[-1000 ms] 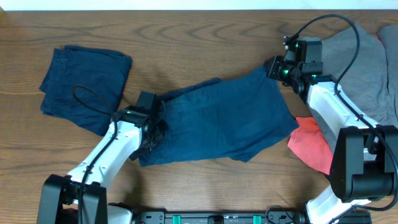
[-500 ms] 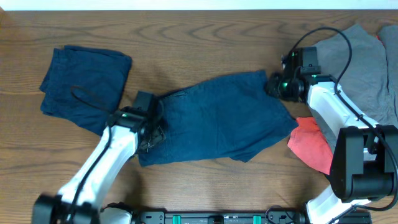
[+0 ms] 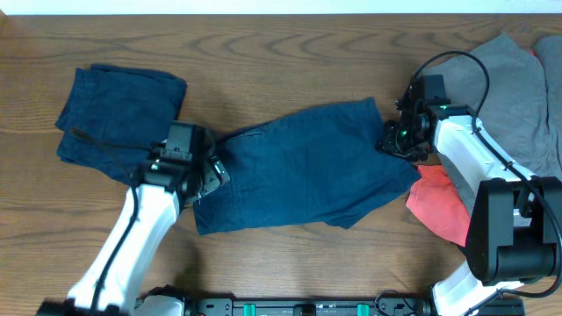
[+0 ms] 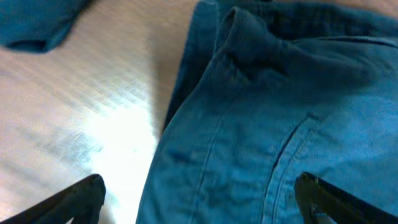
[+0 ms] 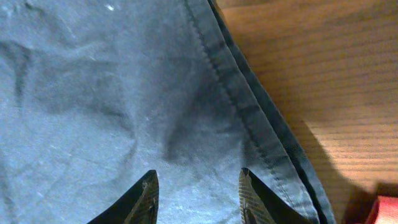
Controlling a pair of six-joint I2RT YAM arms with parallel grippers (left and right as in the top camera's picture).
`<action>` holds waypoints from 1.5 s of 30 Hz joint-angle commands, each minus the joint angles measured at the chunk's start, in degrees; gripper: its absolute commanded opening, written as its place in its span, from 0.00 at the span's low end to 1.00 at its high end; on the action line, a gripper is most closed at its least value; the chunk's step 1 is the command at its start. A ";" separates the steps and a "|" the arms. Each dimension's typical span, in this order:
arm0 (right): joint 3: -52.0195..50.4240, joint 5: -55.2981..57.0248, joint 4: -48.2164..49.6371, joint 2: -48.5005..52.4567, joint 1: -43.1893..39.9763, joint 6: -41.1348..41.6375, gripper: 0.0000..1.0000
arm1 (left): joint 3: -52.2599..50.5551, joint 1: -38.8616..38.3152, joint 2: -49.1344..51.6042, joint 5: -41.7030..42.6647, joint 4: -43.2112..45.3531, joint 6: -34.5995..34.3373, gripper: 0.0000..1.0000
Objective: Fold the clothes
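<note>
Navy shorts (image 3: pixel 307 167) lie spread out mid-worktop (image 3: pixel 290 35), a bit toward the near edge. Overhead puts one arm at each end of them, but finger spread is unreadable from there. Left wrist cam: left fingers (image 4: pixel 78 199) wide apart, released, pocket seam between them. Right wrist cam: right fingers (image 5: pixel 142 202) parted, gripping nothing, over the stitched hem. Overhead shows the folded navy garment (image 3: pixel 118 118) far-left, the grey garment (image 3: pixel 518 88) cut off far-right, and the red cloth (image 3: pixel 439 206) partly under the right arm. Fingertip contact with the fabric: can't tell.
</note>
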 commanded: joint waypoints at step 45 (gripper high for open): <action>0.79 -9.64 2.75 -2.49 17.66 -11.06 0.01 | 21.00 10.38 15.08 17.14 -17.00 21.53 0.06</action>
